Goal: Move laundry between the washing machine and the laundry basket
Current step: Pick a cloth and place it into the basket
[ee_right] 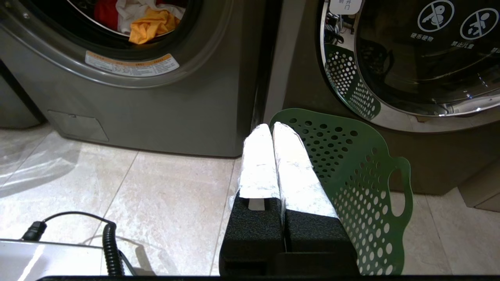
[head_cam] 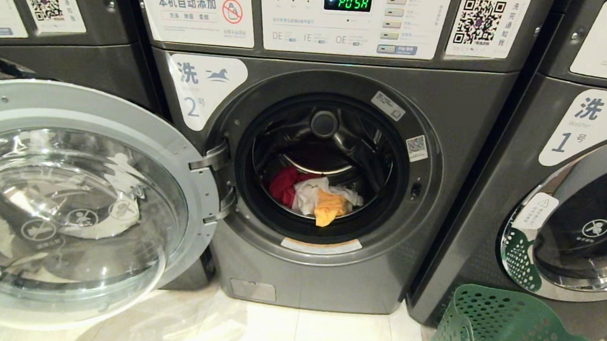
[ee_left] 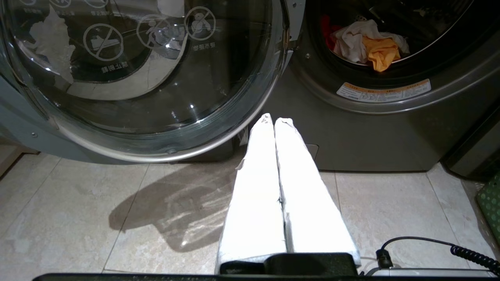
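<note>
Head view: nearest us, the washing machine's round glass door (head_cam: 63, 200) is swung fully open to the left, and the green laundry basket (head_cam: 512, 339) stands on the tiled floor (head_cam: 322, 340) at lower right, below the machine labelled 1 (head_cam: 580, 160). We see the washing machine (head_cam: 326, 156) labelled 2 with the laundry (head_cam: 315, 193) in its drum: red-pink on the left, white in the middle, yellow-orange in front. Neither arm shows here.

Left wrist view: we note the left gripper (ee_left: 274, 120) low over the floor, fingers pressed together and empty, pointing between the open door and the machine front.

Right wrist view: the right gripper (ee_right: 271, 127) has its fingers together, holding nothing, just before the basket's rim.
</note>
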Motion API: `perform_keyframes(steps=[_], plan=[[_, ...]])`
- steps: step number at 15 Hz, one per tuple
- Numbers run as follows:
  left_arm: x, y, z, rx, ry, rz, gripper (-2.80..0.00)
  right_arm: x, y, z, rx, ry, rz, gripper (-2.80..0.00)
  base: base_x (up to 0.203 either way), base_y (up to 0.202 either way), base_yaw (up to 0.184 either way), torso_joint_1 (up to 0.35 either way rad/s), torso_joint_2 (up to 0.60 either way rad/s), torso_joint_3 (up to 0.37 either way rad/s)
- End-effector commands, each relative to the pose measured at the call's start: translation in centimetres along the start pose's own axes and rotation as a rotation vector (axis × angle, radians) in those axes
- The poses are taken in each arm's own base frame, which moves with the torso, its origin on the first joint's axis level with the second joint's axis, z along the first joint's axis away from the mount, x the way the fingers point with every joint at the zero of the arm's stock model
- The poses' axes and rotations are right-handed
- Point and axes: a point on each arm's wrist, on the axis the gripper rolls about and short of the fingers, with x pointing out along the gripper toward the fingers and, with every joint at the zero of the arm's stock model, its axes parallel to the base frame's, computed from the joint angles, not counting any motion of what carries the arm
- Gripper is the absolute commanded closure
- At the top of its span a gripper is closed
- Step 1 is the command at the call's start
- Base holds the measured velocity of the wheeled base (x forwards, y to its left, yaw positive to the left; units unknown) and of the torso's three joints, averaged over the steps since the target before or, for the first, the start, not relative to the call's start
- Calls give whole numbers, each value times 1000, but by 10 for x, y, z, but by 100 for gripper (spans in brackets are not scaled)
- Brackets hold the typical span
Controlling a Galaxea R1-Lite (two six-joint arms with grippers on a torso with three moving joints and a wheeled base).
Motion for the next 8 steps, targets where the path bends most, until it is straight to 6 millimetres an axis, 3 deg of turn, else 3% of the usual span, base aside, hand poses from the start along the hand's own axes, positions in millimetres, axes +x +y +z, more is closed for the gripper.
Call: perform_keyframes(steps=[1, 8], plan=[[0, 0, 0, 0, 0, 0, 0, 0, 0, 0, -1, 2, 1, 0, 0, 0, 0, 0, 0, 0], [0, 0, 0, 0, -1, 0, 0, 0, 0, 0, -1, 2, 1, 0, 0, 0, 0, 0, 0, 0]])
